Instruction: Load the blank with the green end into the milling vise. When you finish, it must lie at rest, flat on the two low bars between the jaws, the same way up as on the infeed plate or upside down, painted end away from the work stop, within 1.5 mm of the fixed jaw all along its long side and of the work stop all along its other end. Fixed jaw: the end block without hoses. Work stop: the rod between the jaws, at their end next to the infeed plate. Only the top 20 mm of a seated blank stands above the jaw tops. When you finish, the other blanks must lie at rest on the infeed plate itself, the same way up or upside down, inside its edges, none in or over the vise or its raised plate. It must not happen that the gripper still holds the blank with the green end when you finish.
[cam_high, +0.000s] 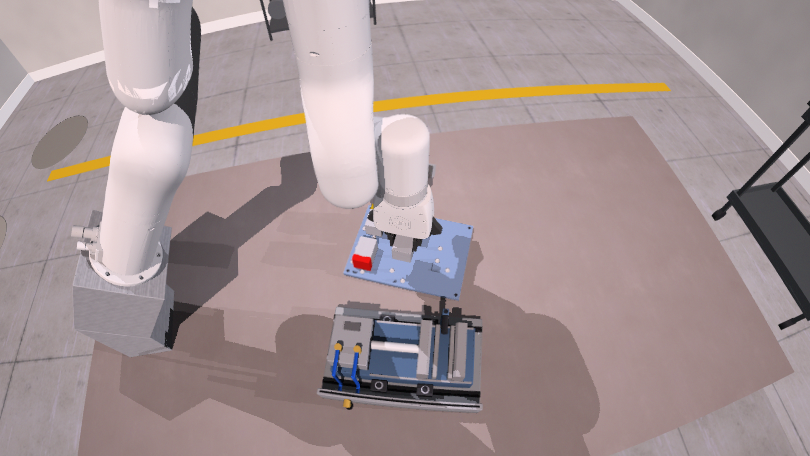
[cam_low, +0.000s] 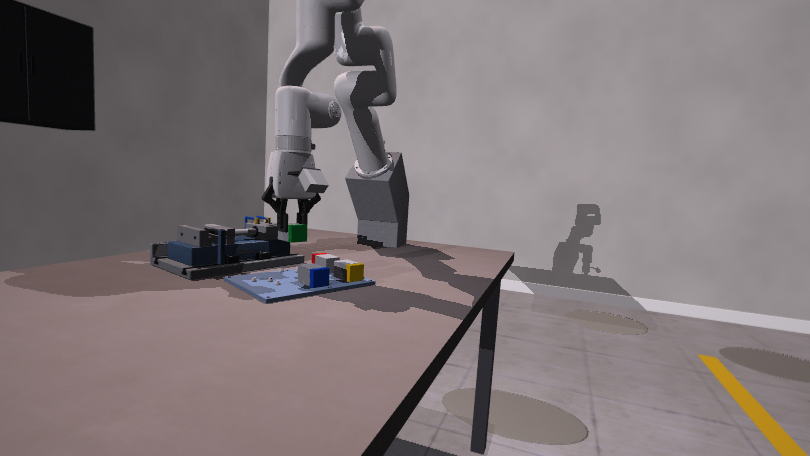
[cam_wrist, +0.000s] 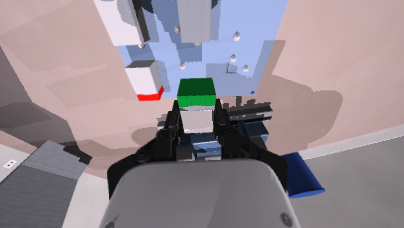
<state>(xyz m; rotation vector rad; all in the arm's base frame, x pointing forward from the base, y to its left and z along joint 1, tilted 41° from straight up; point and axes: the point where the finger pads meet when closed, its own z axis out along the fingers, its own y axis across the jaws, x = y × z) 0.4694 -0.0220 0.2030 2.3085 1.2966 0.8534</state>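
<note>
My gripper (cam_wrist: 197, 108) is shut on the green-ended blank (cam_wrist: 196, 94), a grey bar with one green end. It hangs in the air above the blue infeed plate (cam_high: 413, 258), as the exterior view shows (cam_low: 296, 232). The gripper (cam_low: 289, 214) grips its grey middle part. The milling vise (cam_high: 403, 356) stands in front of the plate, its jaws apart, with the blue-hosed block (cam_high: 351, 342) at its left and the work stop rod (cam_high: 443, 317) at the plate end. Nothing lies between the jaws.
Three other blanks lie on the infeed plate: red-ended (cam_high: 363, 253), blue-ended (cam_low: 313, 275) and yellow-ended (cam_low: 349, 270). The robot base (cam_high: 121, 294) stands to the left. The table edge (cam_low: 453, 328) runs along the right in the side view.
</note>
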